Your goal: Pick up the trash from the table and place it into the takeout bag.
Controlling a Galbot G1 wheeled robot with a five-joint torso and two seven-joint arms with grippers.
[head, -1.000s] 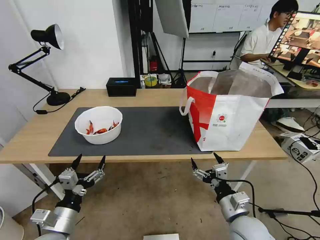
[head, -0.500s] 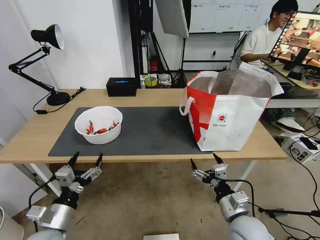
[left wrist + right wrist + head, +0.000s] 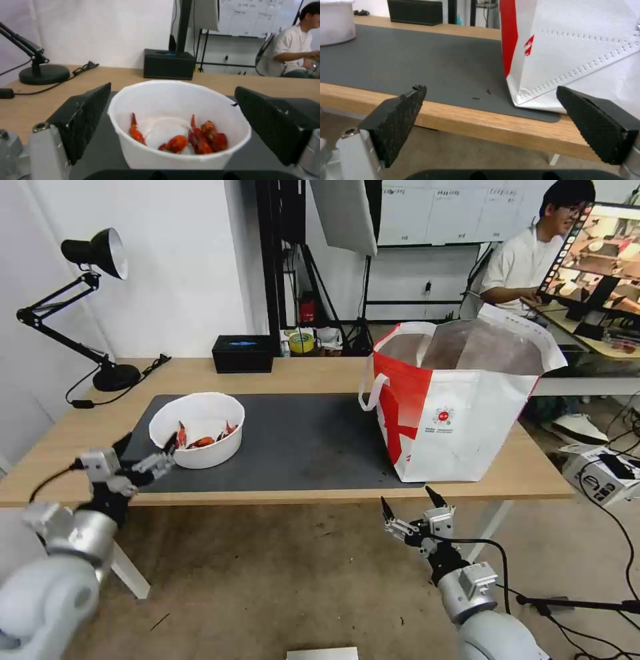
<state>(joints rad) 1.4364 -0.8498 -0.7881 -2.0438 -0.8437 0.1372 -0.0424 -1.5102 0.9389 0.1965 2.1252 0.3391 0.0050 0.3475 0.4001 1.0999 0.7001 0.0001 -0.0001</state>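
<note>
The trash in view is a white round bowl [image 3: 198,430] with red crayfish shells, standing on the left part of the dark grey mat [image 3: 300,447] on the table [image 3: 67,447]. My left gripper [image 3: 148,442] is open at the table's front edge, just short of the bowl's near left side. In the left wrist view the bowl [image 3: 150,100] lies ahead between the spread fingers [image 3: 86,117], untouched. The takeout bag [image 3: 460,400] stands open at the mat's right end. My right gripper [image 3: 407,497] is open just short of the table's front edge, in front of the bag [image 3: 580,50].
A black desk lamp [image 3: 100,280] stands at the table's back left with its cable trailing. A black rectangular box [image 3: 242,353] sits at the back edge. Cables and a small box [image 3: 600,473] lie on the floor to the right.
My left arm has risen from in front of the table edge and swung left and forward, bringing its open gripper up to the bowl. The right arm has stayed put.
</note>
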